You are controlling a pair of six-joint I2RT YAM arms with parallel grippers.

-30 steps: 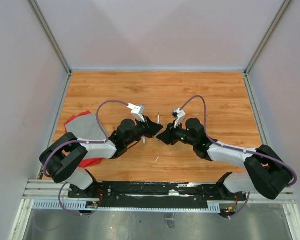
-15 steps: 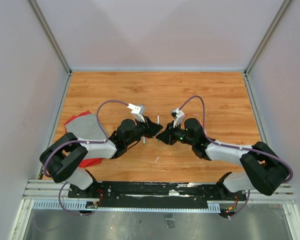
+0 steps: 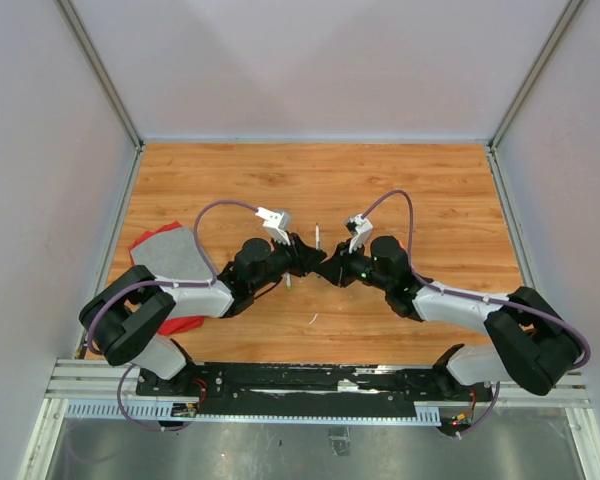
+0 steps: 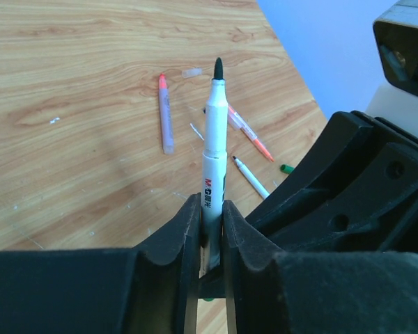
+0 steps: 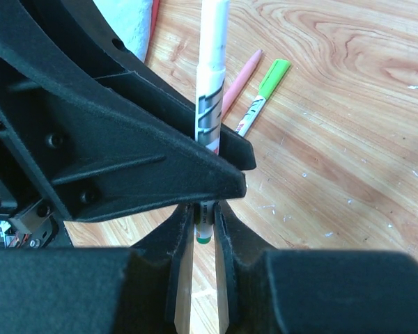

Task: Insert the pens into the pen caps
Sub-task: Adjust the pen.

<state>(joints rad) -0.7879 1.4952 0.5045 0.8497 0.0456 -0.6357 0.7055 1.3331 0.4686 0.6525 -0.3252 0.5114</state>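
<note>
A white pen [image 3: 318,238] with a dark tip stands upright between both grippers at mid-table. My left gripper [image 3: 308,260] flanks its barrel [image 4: 212,139]. Both pads press against it, so the left gripper [image 4: 210,209] is closed on the pen. My right gripper [image 5: 205,212] is shut on the pen's lower, green-ended part [image 5: 210,69], just under the left fingers. Loose pens lie on the wood: an orange-tipped one [image 4: 166,115], another orange one [image 4: 249,132], a thin white one [image 4: 249,177]. A small green cap [image 4: 286,168] lies beside them.
A pink pen [image 5: 240,83] and a green-capped pen [image 5: 263,94] lie side by side beyond the grippers. A red and grey cloth [image 3: 165,255] sits at the table's left edge. White walls enclose the wooden table [image 3: 430,190] on three sides.
The right gripper closed in on the pen's lower end and moved slightly left. The left jaws still grip the barrel. The pen stays upright in place.
</note>
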